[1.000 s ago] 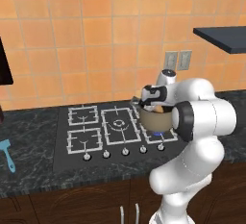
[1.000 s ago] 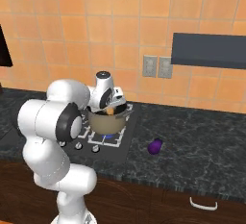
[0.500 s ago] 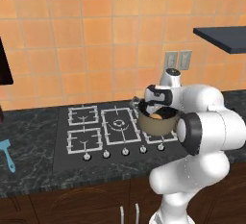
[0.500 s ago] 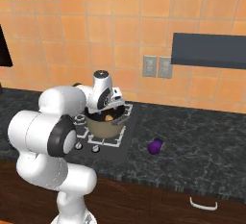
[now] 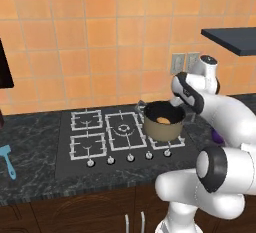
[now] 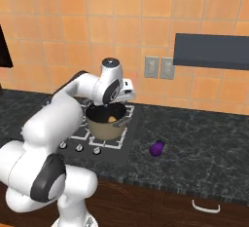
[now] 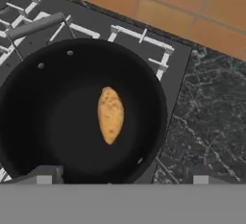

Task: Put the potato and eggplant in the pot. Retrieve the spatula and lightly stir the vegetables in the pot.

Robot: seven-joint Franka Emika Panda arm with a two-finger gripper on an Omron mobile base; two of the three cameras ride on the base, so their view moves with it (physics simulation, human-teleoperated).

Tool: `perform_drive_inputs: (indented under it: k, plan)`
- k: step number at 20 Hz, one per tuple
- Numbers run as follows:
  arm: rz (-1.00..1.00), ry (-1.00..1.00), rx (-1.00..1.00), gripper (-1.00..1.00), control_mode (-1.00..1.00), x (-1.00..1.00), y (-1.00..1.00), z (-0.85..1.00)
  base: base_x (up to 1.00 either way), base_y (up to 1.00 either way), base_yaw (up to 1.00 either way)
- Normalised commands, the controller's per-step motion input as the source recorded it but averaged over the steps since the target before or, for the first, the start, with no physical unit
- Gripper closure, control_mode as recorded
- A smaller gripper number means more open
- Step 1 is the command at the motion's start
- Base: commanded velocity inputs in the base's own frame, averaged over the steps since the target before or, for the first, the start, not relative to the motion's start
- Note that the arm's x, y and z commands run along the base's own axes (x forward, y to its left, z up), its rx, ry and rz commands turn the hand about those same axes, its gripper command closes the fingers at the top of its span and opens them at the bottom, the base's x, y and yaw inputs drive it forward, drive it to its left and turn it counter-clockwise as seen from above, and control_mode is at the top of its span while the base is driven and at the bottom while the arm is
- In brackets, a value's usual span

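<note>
Far off at the left end of the dark counter (image 5: 30, 142) lies the light-blue spatula (image 5: 7, 160), flat and well apart from everything else. Moving along, the stove (image 5: 100, 142) carries the pot (image 5: 163, 122) on its front right burner, a short handle poking out from its side. The potato (image 7: 110, 114) lies loose on the dark floor of the pot, near the middle, touching nothing else. Right above the pot's rim hangs the gripper (image 6: 113, 105), its jaws spread wide and empty. Further right, past the edge of the stove, the small purple eggplant (image 6: 156, 148) sits on the bare counter, near the pot but clear of it.
</note>
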Motion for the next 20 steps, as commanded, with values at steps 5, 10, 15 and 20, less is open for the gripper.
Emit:
perform_drive_inputs:
  k: [5,10,15,20]
  plan:
    - [-0.35,0.28,0.04,-1.0,-1.0,-0.07,-1.0,0.33,0.0,0.0,0.0]
    - [-0.29,0.28,0.13,-1.0,-1.0,-0.31,-1.0,-0.17,0.0,0.0,0.0]
    - [-0.18,0.1,0.2,-1.0,-1.0,-0.62,-0.88,-0.51,0.0,0.0,0.0]
    - [-0.08,-0.01,0.05,-1.0,-1.0,-0.29,-0.47,-0.65,0.0,0.0,0.0]
